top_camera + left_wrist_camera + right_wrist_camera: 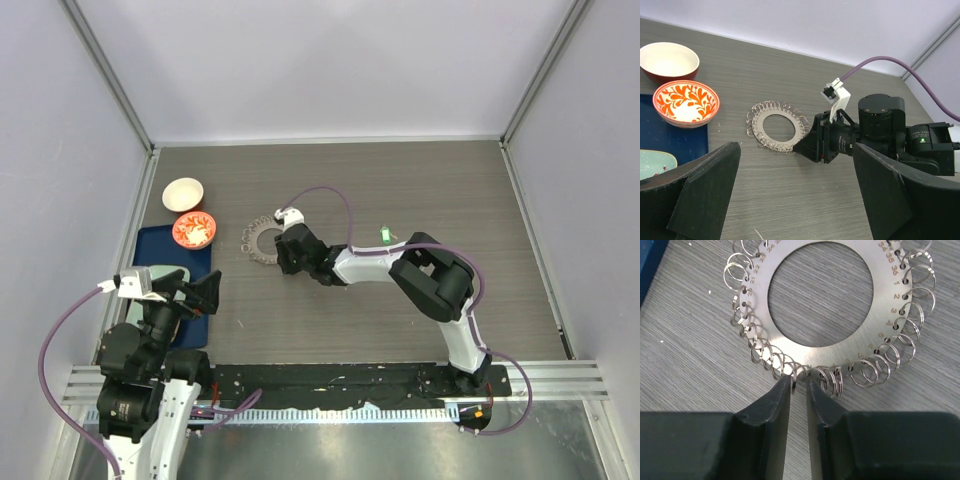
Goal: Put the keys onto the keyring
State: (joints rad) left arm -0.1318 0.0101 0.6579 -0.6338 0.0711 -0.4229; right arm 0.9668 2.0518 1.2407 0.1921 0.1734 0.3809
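Note:
The keyring (262, 240) is a flat grey metal disc with a wide hole and many small wire rings round its edge, lying left of centre on the table. It also shows in the left wrist view (760, 131) and the right wrist view (885, 325). My right gripper (281, 256) lies low at its near-right edge; its jaws (799, 382) stand a narrow gap apart, with one small wire ring upright between them against the left finger. A green key (385, 234) lies just behind that arm. Other keys are not visible. My left gripper (205, 296) is open and empty by the tray.
A white bowl (183, 193) and an orange patterned bowl (194, 229) stand at the far left, the orange one at the corner of a blue tray (165, 250). A pale teal dish (655, 162) lies on the tray. The right arm's purple cable loops over the table.

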